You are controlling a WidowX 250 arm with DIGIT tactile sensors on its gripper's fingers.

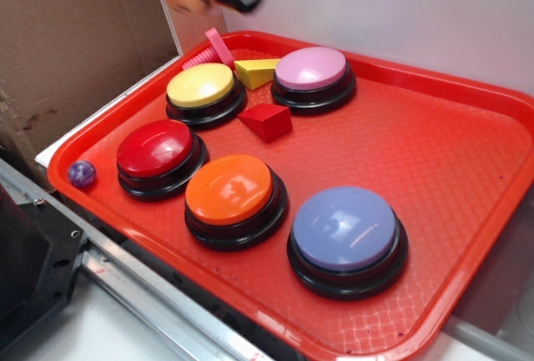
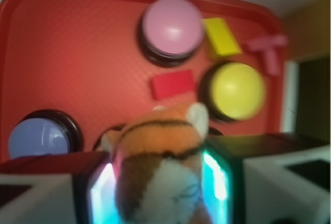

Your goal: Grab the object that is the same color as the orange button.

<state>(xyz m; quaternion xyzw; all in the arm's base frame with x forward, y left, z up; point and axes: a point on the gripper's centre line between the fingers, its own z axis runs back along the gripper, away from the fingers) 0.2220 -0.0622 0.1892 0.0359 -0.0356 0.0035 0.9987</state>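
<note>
A big red plastic tray point(image 1: 467, 169) with a waffled floor is lying below the gripper point(image 2: 160, 182), carrying five glossy dome buttons on black bases: lavender point(image 1: 346, 228), the orange button point(image 1: 229, 188), red point(image 1: 155, 147), pink point(image 1: 310, 67) and yellow point(image 1: 200, 85). Among them are sitting a red block point(image 1: 267, 120), a yellow wedge point(image 1: 255, 71), a pink peg piece point(image 1: 213, 48) and a small purple ball point(image 1: 81, 172). The gripper is pinching the fuzzy striped plush tiger point(image 2: 160, 157) between its jaws, high above the tray. No lettering is showing.
</note>
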